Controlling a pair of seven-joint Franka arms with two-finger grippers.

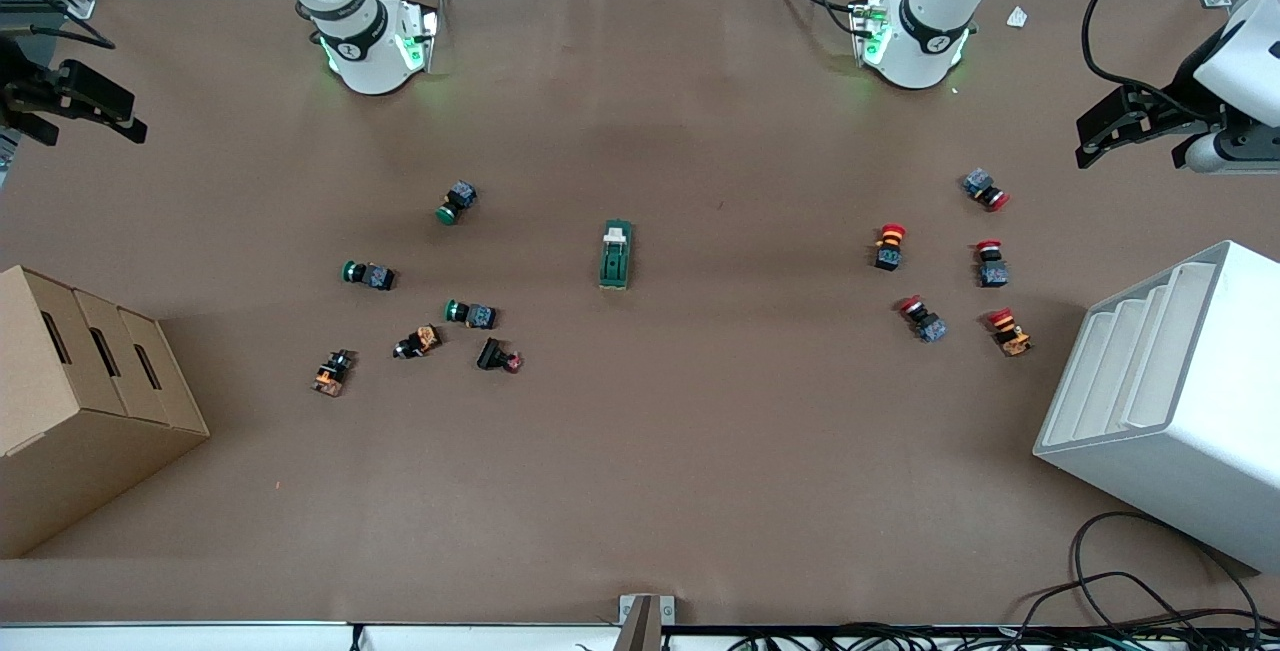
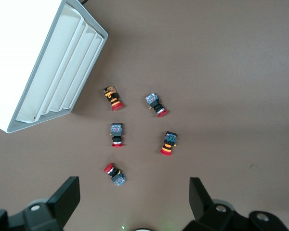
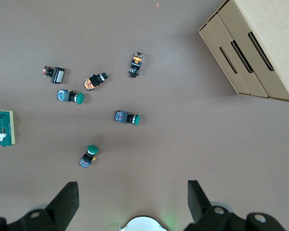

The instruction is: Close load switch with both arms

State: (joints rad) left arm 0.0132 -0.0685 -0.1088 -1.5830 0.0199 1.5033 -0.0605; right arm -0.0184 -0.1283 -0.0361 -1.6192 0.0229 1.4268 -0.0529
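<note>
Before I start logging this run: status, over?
Left gripper open, waiting at its table end; right gripper open at its end. Load switch mid-table, untouched. Nothing near it; green push buttons and red push buttons lie well off.

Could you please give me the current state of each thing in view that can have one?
load switch: lying mid-table, untouched, apart from every button.
left gripper: open, up over the red push buttons, holding nothing.
right gripper: open, up over the green push buttons, holding nothing.
cardboard box: on its side, slots showing.
white bin: tilted, open side showing.
</note>
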